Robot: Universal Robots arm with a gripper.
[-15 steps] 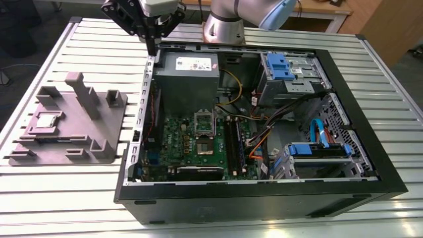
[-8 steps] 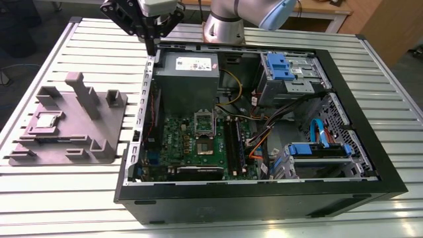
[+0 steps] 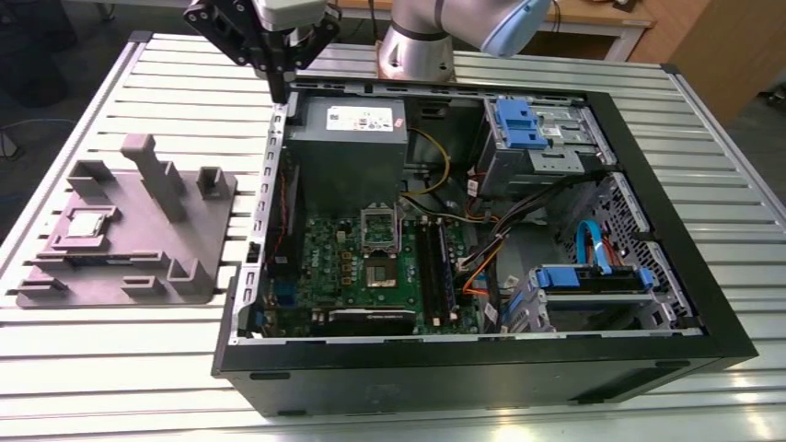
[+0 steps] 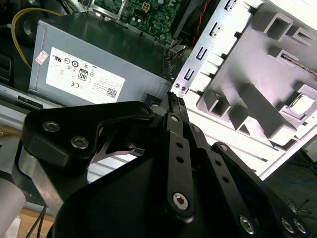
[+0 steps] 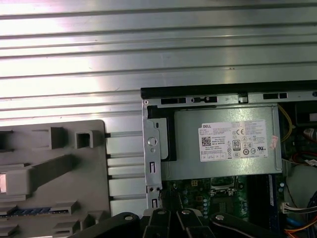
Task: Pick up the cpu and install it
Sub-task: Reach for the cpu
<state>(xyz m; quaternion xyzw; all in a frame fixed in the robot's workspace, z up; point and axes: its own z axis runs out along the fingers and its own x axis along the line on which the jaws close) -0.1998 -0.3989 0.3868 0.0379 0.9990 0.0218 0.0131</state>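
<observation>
while the cpu (image 3: 86,224) lies on the fixture (image 3: 184,267), the pressed-together gripper (image 3: 282,90) points down.

You have a slatted metal table (image 3: 123,368) carrying an open black computer case (image 3: 491,373) that lies on its side. Inside it you see a grey power supply (image 3: 348,147) with a white label, a green motherboard (image 3: 331,267) next to it, a yellow cable (image 3: 424,152) and blue-latched drive bays (image 3: 518,124). On the exterior view's left, just beside the case, a grey fixture plate (image 3: 147,249) with upright blocks sits on the table.
</observation>
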